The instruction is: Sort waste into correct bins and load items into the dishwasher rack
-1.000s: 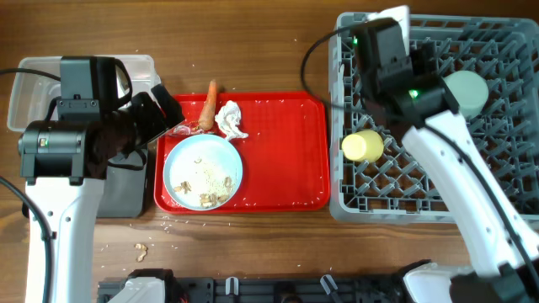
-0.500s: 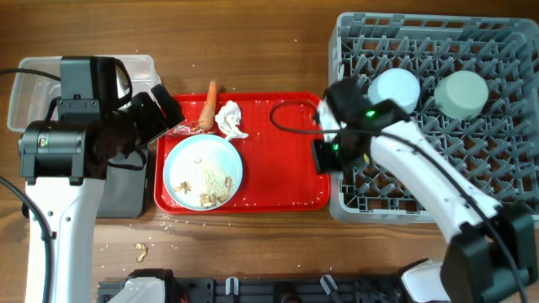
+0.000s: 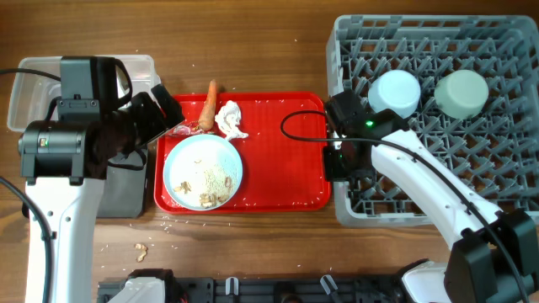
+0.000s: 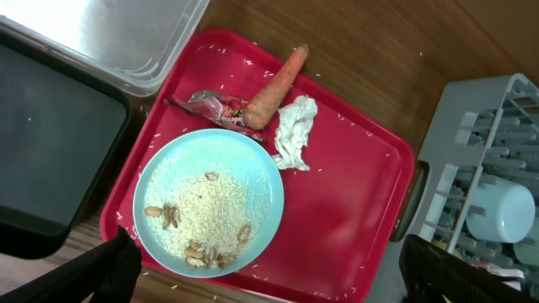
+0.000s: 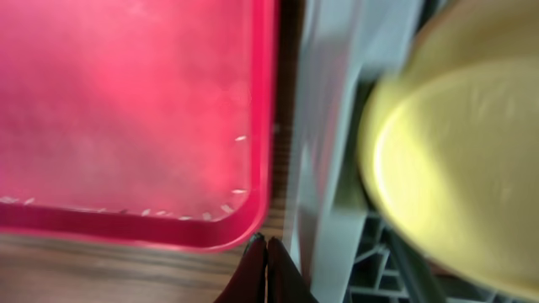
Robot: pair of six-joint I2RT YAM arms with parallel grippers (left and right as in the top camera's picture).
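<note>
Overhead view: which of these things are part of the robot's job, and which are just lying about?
Part of the job: carrot, tissue, wrapper, crumbs, plate, blue bowl, green bowl, yellow cup, clear tub, black tray, rack.

Just lying about: red serving tray, wooden table.

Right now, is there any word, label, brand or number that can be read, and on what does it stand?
No text is readable.
snack wrapper: any print is too small and crumpled to read.
dishwasher rack, plate: no lettering shows.
</note>
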